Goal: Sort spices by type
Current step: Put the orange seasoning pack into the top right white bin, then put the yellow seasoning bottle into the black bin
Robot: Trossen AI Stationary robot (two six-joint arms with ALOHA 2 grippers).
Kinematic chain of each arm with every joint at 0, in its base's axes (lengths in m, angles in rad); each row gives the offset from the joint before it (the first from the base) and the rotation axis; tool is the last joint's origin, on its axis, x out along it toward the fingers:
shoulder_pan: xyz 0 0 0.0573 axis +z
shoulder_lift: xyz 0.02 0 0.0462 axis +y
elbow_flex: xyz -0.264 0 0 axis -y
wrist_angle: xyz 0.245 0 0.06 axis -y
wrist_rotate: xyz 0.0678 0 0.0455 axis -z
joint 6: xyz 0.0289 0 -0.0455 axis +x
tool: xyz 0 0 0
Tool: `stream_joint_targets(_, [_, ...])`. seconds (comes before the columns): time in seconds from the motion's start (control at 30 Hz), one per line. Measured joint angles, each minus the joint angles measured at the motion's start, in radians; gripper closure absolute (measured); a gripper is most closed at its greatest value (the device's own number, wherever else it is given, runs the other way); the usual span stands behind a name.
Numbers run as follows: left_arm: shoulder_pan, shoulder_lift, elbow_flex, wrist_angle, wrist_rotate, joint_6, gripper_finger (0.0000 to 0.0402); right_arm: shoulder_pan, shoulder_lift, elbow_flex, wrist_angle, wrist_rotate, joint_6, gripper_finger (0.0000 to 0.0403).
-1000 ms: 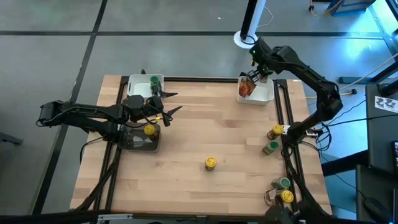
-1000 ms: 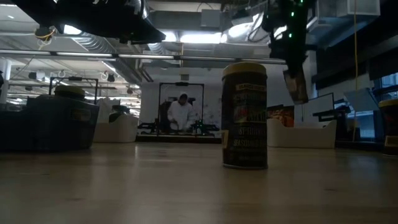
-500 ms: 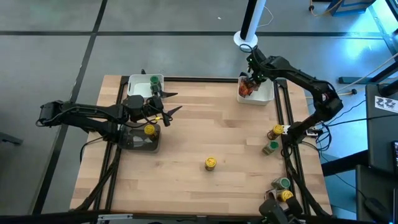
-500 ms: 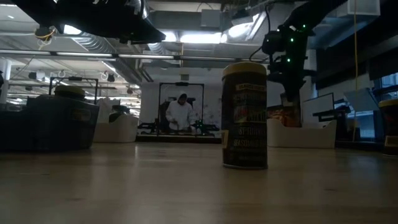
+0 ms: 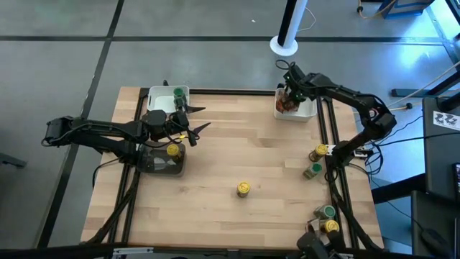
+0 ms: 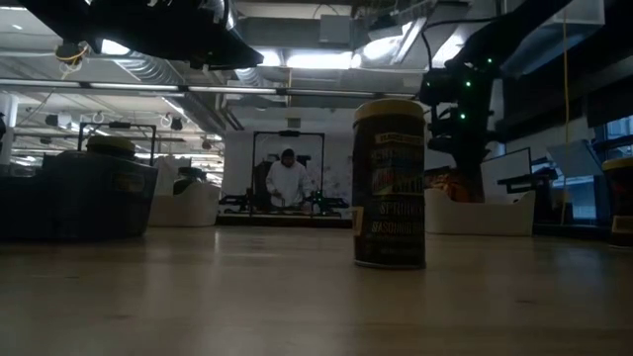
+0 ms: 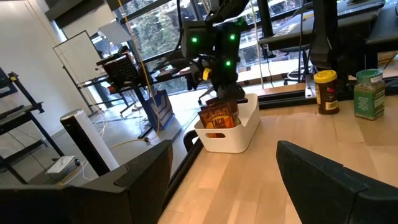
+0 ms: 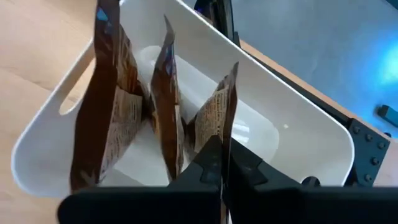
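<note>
The right gripper (image 5: 290, 94) is lowered into the white tray (image 5: 307, 111) at the far right corner of the table (image 5: 237, 144). Its fingers are closed narrowly on the top edge of a brown-orange packet (image 8: 214, 121), which stands upright inside the tray beside two more packets (image 8: 112, 118) of the same kind.

The left gripper (image 5: 192, 121) hovers with its fingers spread wide, holding nothing, between a white tray (image 5: 157, 96) containing a green-lidded jar (image 5: 178, 93) and a dark tray (image 5: 154, 164) containing a yellow-lidded jar (image 5: 172, 150).

One yellow-lidded jar (image 5: 244, 188) stands alone near the middle of the table.

At the right edge stand a yellow-lidded jar (image 5: 318, 153) and a green-lidded jar (image 5: 313, 170), just beside each other. A further green-lidded jar (image 5: 328, 212) and yellow-lidded jar (image 5: 331, 226) stand near the front right corner.
</note>
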State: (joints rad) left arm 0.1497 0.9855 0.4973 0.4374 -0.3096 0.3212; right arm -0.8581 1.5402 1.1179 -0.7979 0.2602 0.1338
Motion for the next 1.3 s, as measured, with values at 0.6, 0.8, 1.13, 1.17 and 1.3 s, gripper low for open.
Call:
stream_joint_targets(0.6, [0.0, 0.0, 0.0, 0.0, 0.0, 0.0, 0.0126, 0.0, 0.0, 0.006, -0.014, 0.025, -0.01, 0.0244])
stream_joint_targets(0.8, [0.0, 0.0, 0.0, 0.0, 0.0, 0.001, 0.0126, 0.001, 0.0, 0.121, -0.143, 0.024, -0.01, 0.0145])
stream_joint_targets(1.13, [0.0, 0.0, 0.0, -0.003, 0.0, 0.022, 0.0126, 0.128, -0.024, 0.345, -0.381, -0.028, -0.003, 0.0069])
stream_joint_targets(1.17, [0.0, 0.0, 0.0, -0.003, 0.0, 0.022, 0.0126, 0.156, -0.03, 0.355, -0.38, -0.033, 0.0, 0.0068])
stream_joint_targets(1.3, [0.0, 0.0, 0.0, -0.003, 0.0, 0.021, 0.0126, 0.293, -0.04, 0.376, -0.373, -0.063, 0.018, 0.0068])
